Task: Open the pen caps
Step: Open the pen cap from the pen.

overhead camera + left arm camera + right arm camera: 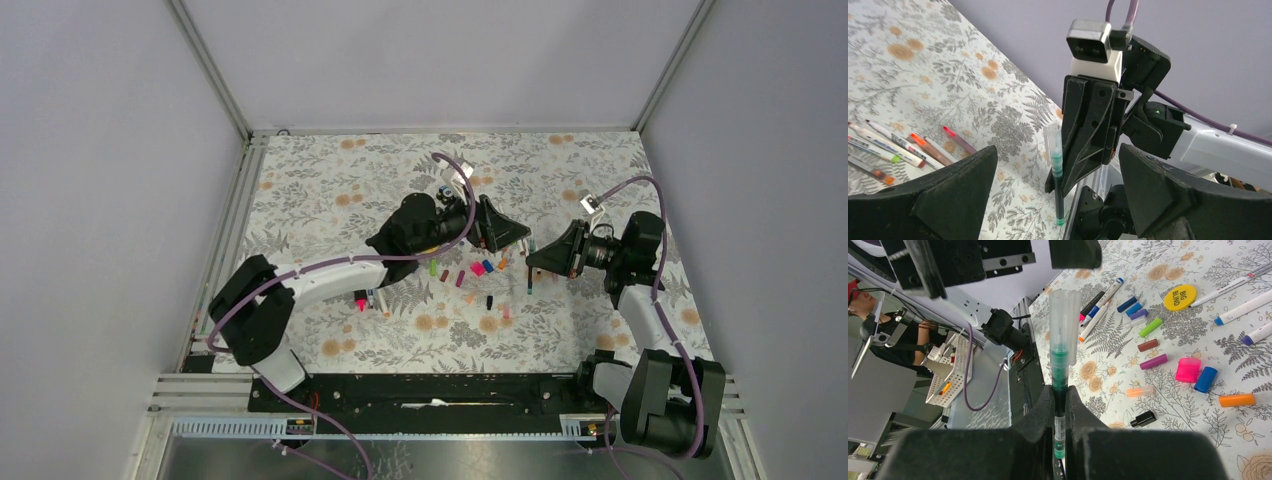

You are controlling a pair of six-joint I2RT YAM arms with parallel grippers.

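Note:
My right gripper (pixel 1060 390) is shut on a dark green pen (pixel 1060 371) and holds it level above the table. A clear pen cap (pixel 1064 322) sits over the pen's tip. My left gripper (pixel 1057 150) is wide open, one finger on each side of that pen (pixel 1056 172), touching nothing. In the top view both grippers (pixel 510 235) (pixel 537 262) meet over the table's middle. Loose pen caps lie below: pink (pixel 1188 370), blue (pixel 1206 379), orange (pixel 1237 400), purple (pixel 1153 361), green (pixel 1151 327), black (pixel 1142 418).
A flat yellow disc (pixel 1179 297) lies among the caps. Several uncapped pens (pixel 888 145) lie in a row on the flowered table (pixel 330 200), others at the right (pixel 1243 312). A metal rail (pixel 420 390) edges the near side.

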